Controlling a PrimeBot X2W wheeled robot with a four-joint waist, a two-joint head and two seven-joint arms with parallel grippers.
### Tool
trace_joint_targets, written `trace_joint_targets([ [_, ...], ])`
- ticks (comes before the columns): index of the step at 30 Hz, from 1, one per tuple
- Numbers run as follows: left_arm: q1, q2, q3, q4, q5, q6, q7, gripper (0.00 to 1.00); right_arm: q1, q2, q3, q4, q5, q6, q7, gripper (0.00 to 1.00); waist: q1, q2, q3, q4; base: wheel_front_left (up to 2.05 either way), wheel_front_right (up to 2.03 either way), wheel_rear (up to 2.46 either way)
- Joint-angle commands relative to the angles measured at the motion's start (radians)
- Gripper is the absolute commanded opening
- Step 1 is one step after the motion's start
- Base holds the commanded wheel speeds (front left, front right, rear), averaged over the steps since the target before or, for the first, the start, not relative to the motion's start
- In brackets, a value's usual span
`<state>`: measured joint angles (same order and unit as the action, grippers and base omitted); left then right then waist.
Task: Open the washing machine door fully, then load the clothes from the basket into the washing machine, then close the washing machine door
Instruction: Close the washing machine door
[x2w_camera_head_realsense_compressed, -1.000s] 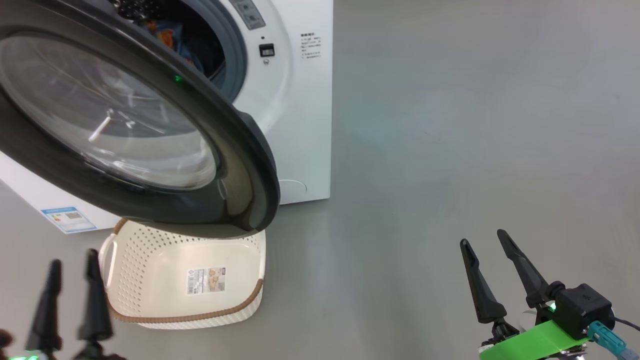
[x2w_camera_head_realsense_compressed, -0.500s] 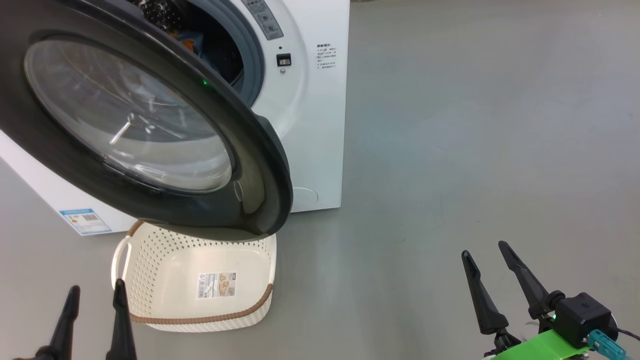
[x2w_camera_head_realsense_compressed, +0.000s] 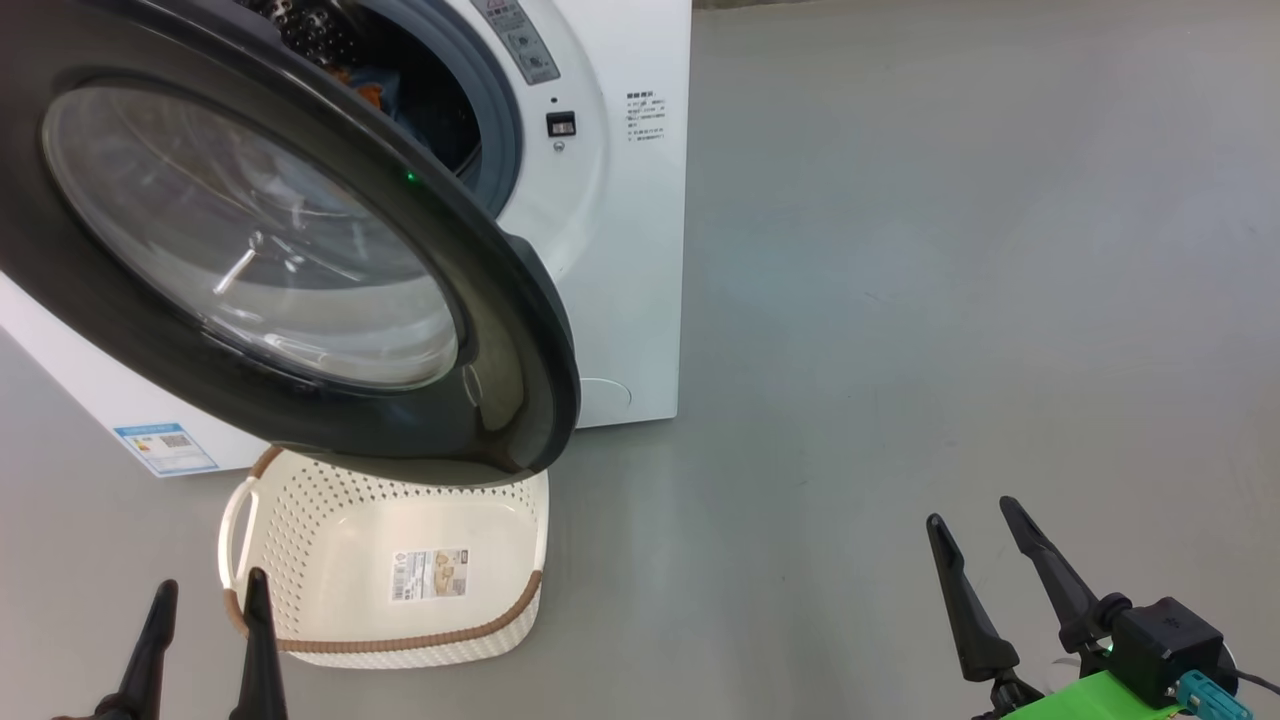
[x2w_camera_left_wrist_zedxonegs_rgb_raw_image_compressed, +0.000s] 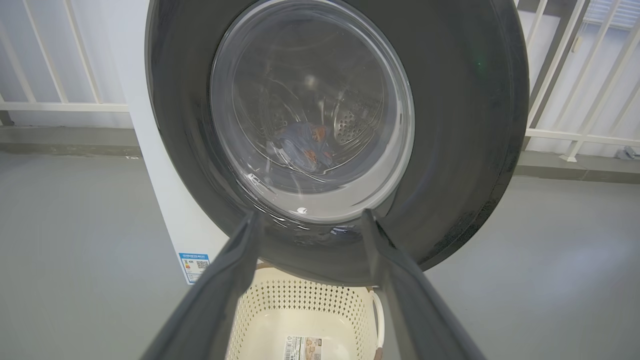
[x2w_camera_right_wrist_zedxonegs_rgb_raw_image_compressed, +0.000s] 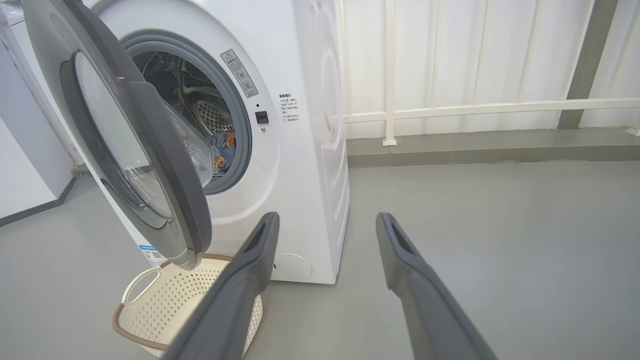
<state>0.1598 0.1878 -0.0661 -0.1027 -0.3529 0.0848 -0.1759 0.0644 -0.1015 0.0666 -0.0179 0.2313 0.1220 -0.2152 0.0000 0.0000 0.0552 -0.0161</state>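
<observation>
Grey floor (x2w_camera_head_realsense_compressed: 900, 300), white railing (x2w_camera_right_wrist_zedxonegs_rgb_raw_image_compressed: 450, 107) behind in the wrist views. The white front-loader washing machine (x2w_camera_head_realsense_compressed: 620, 250) stands on it. The washing machine door (x2w_camera_head_realsense_compressed: 500, 330) is swung out toward the robot, black rim & glass bowl hanging over the far end of the basket (x2w_camera_head_realsense_compressed: 400, 643). That basket sits on the floor just in front of the machine, w/ a label sticker (x2w_camera_head_realsense_compressed: 428, 575) on its btm. The clothes (x2w_camera_right_wrist_zedxonegs_rgb_raw_image_compressed: 220, 150), blue fabric w/ orange print, lie inside the steel drum (x2w_camera_right_wrist_zedxonegs_rgb_raw_image_compressed: 210, 112); it's dim in there, so can't tell how many pcs. Lower left in head view, the left gripper (x2w_camera_head_realsense_compressed: 208, 590) has fingers spread wide, nothing btwn them, near the basket's brown rim. The right gripper (x2w_camera_head_realsense_compressed: 970, 512), lower right, is also spread wide & holds nothing, well apart from the machine.
</observation>
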Motion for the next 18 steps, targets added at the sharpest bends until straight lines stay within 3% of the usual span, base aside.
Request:
trace_joint_targets([
  [1,-0.023,0.016,0.033,-0.015,0.005,0.007,-0.001,1.0,-0.009,-0.006,0.019,-0.029,-0.005,0.009,-0.002,1.0,0.0,0.0,0.002,0.001,0.0,0.0,0.0],
  [18,-0.028,0.02,0.014,-0.019,0.012,0.023,0.008,1.0,-0.008,0.004,0.005,-0.031,-0.007,0.009,-0.007,1.0,0.0,0.0,0.006,0.008,0.0,0.0,0.0],
])
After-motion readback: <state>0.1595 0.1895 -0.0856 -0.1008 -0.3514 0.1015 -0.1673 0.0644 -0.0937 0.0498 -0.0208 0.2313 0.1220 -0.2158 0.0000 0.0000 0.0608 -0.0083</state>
